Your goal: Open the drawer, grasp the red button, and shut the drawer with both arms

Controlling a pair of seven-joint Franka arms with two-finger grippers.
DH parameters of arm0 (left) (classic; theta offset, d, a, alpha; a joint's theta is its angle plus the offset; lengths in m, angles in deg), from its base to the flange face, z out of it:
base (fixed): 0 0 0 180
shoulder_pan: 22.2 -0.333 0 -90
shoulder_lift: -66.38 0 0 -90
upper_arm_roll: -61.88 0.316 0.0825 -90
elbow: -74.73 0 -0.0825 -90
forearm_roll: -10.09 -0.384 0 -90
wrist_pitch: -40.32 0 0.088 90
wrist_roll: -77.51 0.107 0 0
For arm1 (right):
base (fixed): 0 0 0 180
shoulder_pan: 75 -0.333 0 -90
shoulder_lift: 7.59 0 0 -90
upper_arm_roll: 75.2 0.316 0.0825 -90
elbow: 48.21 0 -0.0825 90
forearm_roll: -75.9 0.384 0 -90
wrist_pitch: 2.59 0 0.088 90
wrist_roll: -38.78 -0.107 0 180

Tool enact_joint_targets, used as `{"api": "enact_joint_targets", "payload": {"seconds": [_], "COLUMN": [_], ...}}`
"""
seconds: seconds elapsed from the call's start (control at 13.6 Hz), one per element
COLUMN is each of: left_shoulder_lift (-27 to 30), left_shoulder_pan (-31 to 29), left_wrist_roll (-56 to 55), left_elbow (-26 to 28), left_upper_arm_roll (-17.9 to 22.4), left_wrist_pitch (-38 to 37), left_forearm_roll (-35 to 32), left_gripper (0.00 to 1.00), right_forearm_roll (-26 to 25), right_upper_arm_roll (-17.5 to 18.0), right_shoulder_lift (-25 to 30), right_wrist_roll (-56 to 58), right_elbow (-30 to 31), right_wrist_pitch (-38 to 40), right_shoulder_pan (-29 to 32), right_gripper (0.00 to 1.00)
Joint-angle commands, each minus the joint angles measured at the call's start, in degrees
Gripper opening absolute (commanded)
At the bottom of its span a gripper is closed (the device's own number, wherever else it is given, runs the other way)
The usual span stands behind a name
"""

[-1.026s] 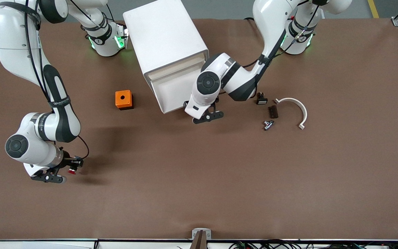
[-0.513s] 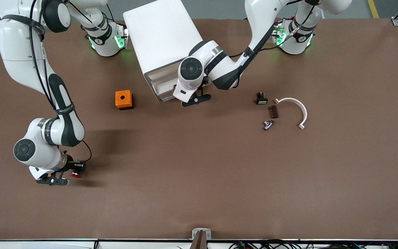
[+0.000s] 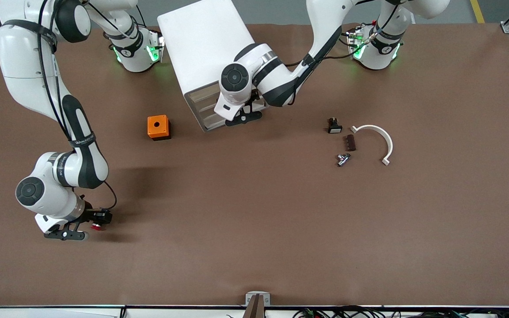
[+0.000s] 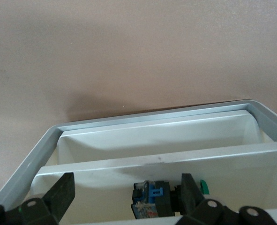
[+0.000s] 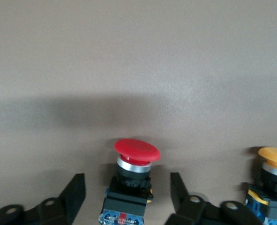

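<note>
The white cabinet (image 3: 201,44) stands near the arms' bases. Its beige drawer (image 3: 204,114) sits pushed in, about flush with the others. My left gripper (image 3: 242,117) is open right at the drawer fronts. In the left wrist view the fingers (image 4: 59,196) flank a drawer (image 4: 157,164) that holds a dark part with a blue clip (image 4: 153,200). My right gripper (image 3: 90,221) is low over the table toward the right arm's end. It is open around the red-capped button (image 3: 97,227). In the right wrist view the button (image 5: 136,152) shows a gap to each finger (image 5: 75,194).
An orange cube with a hole (image 3: 158,127) sits beside the cabinet. A yellow-capped button (image 5: 275,176) lies beside the red one. A small black part (image 3: 334,126), a brown piece (image 3: 350,142), a metal part (image 3: 343,159) and a white curved piece (image 3: 380,137) lie toward the left arm's end.
My left gripper has pushed the open drawer back into the cabinet and followed it in. My right gripper has shifted slightly with the red button between its fingers.
</note>
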Motion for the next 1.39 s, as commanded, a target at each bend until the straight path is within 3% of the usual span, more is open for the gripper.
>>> {"api": "enact_joint_targets", "payload": {"seconds": [0.0,0.22,0.29,0.44,0.66,0.88,1.1,1.32], "left_shoulder_lift": [0.2,1.2,2.1,3.7,6.0,9.3,13.0,17.2], "left_shoulder_pan": [-0.6,-4.6,-6.3,-9.7,-16.5,-23.1,-30.0,-35.7], "left_wrist_roll": [0.3,-0.1,-0.1,-0.1,0.0,1.3,11.1,21.6], "left_elbow": [-0.3,-1.9,-2.1,-2.2,-2.5,-2.5,-2.5,-2.5], "left_upper_arm_roll": [0.6,3.6,4.3,4.3,4.4,4.4,4.5,4.4], "left_wrist_pitch": [0.0,-0.5,-0.6,-0.7,-0.7,-0.7,-4.6,-9.9], "left_forearm_roll": [-1.2,-2.2,-5.3,-11.6,-13.2,-13.3,-14.5,-15.3], "left_gripper": [1.0,1.0,1.0,1.0,1.0,1.0,1.0,1.0], "right_forearm_roll": [0.0,-0.4,-0.4,-0.4,-0.5,-0.5,-0.6,0.1], "right_upper_arm_roll": [0.8,0.8,0.8,0.8,0.9,0.8,0.7,0.8], "right_shoulder_lift": [1.6,6.6,9.2,15.0,21.4,22.3,22.3,22.4], "right_wrist_roll": [1.0,0.4,0.2,-1.2,-5.1,-5.1,-4.8,-5.2], "right_elbow": [-1.1,-1.0,-1.0,-1.0,-1.2,-6.9,-15.0,-16.2], "right_wrist_pitch": [3.0,10.9,15.0,22.6,29.7,36.4,45.6,48.2], "right_shoulder_pan": [0.8,0.6,0.6,0.5,0.4,0.9,1.1,1.1], "right_gripper": [1.0,1.0,1.0,1.0,1.0,1.0,1.0,1.0]}}
